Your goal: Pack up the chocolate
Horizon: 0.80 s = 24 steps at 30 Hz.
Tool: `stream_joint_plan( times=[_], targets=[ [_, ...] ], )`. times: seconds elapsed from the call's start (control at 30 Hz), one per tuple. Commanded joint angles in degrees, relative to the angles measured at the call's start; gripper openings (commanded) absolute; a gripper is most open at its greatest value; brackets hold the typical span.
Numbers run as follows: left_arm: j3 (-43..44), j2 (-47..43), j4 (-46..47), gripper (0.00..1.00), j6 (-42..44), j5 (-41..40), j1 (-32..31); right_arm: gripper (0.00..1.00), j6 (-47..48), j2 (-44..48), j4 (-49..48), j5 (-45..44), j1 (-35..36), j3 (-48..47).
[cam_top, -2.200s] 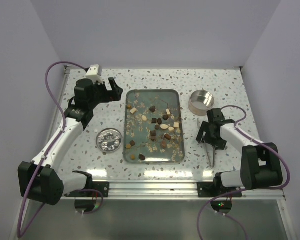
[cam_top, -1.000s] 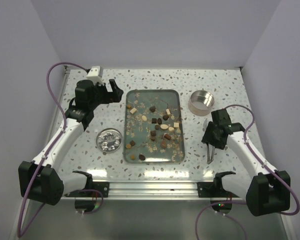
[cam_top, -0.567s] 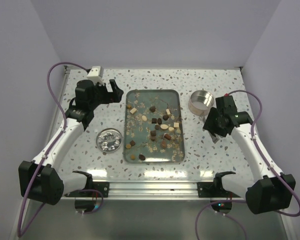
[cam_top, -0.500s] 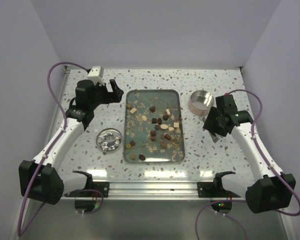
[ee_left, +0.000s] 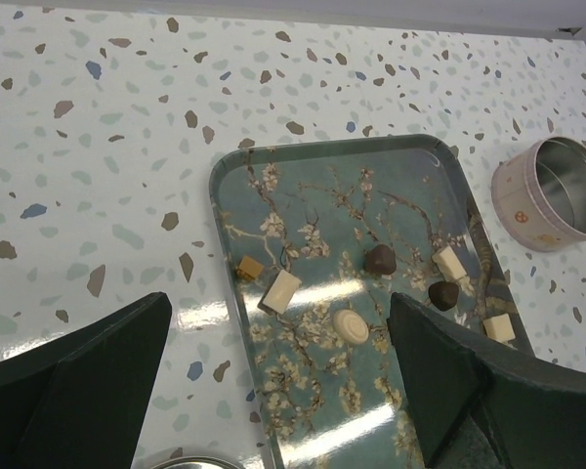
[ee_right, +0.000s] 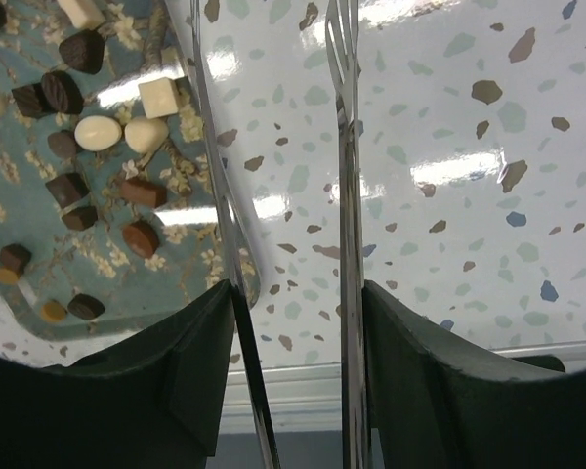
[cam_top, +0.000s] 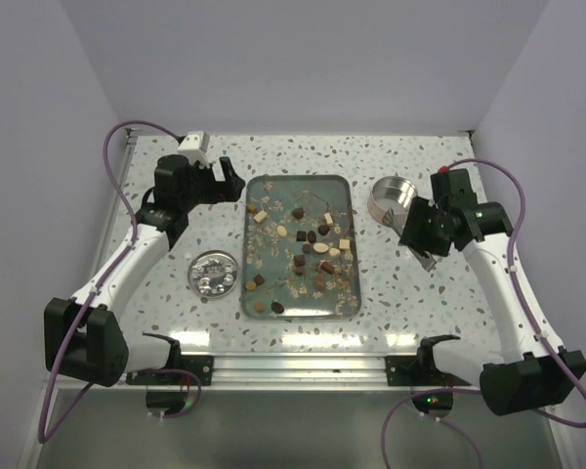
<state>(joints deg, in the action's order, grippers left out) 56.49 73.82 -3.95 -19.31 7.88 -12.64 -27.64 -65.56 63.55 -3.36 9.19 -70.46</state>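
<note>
Judging by both wrist views, I have packed nothing yet: the tin (ee_left: 521,210) looks bare inside, and the chocolate (cam_top: 308,244) all lies on the tray (cam_top: 344,186), ahead of and below my left jaws (cam_top: 230,176), which gape wide and hold nothing. My right jaws (ee_right: 298,293) clamp a pair of tongs (ee_right: 348,147), prongs apart, with the chocolate off to their left. Every piece is left to move.

Bite-sized chocolate pieces (cam_top: 308,239), dark brown cubes and rounds plus cream ovals and squares, lie loose and scattered flat. They sit between left gripper (cam_top: 225,177) and right gripper (cam_top: 422,237), touching neither. Closest ones lie just ahead of the left.
</note>
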Motion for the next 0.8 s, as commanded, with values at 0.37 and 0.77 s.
stream_joint_plan(
  times=[0.37,0.77],
  targets=[
    [2.0,-0.8,2.3,1.00,1.2,0.0,0.3,0.52,-0.1,-7.6,-6.0,5.2,14.6,-7.8],
    [2.7,-2.4,-1.5,1.00,0.9,-2.5,0.3,0.52,4.8,-22.2,-15.8,8.1,17.2,-14.7]
  ],
)
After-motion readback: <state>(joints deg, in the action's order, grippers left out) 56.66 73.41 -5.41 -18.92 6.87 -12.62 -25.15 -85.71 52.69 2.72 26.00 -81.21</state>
